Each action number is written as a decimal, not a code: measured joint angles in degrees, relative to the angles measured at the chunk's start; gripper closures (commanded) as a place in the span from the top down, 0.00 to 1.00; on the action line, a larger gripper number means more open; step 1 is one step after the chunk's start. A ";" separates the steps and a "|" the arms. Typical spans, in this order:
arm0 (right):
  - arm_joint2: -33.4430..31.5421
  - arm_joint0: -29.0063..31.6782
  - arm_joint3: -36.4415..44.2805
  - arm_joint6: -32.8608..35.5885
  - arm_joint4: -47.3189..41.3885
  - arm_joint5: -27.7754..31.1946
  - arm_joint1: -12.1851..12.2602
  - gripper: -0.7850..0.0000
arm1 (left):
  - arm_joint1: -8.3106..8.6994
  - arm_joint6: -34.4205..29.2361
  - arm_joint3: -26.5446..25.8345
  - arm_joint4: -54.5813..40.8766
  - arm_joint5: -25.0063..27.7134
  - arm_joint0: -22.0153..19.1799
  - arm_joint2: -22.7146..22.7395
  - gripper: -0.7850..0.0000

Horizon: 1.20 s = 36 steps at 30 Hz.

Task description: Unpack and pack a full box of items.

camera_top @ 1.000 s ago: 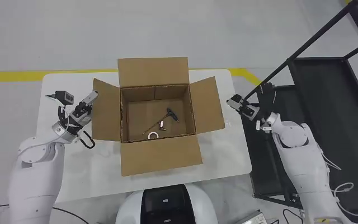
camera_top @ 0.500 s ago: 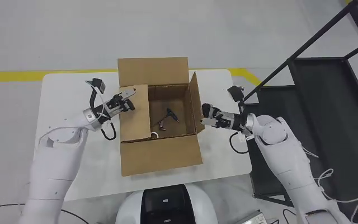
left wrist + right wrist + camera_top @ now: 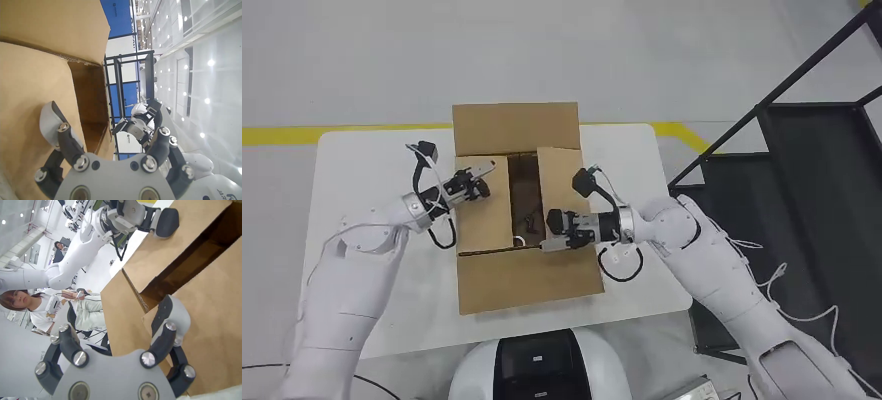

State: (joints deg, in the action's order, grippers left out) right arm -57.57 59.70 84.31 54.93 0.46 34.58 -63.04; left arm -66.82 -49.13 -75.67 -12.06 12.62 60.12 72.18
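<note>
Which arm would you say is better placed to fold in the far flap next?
Left, probably: the left gripper is on the left flap close to the far flap, while the right gripper sits closer to the near flap.

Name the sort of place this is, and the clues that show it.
Probably a large industrial hall or robotics lab: a yellow floor line, a black metal rack beside the table, and rows of high ceiling lights.
</note>
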 measured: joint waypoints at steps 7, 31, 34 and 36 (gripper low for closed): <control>3.18 -2.91 -3.10 -0.85 2.20 -1.88 -0.86 1.00 | 0.51 -0.40 -1.97 -1.18 0.70 2.16 1.77 1.00; -19.99 15.66 3.37 3.54 4.43 -2.40 5.85 1.00 | 2.66 -2.77 -12.54 -5.63 3.77 10.76 10.34 1.00; -18.84 17.67 3.40 4.33 3.70 -2.41 5.93 1.00 | 2.83 -2.41 -12.84 -5.77 3.80 11.13 11.01 1.00; -17.49 18.05 3.05 5.69 2.90 -1.45 5.91 1.00 | 2.94 -2.26 -13.04 -5.79 3.69 11.37 11.37 1.00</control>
State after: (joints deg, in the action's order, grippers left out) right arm -75.06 77.76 87.35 60.62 3.36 33.13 -57.12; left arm -63.88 -51.39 -88.72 -17.84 16.30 71.49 83.55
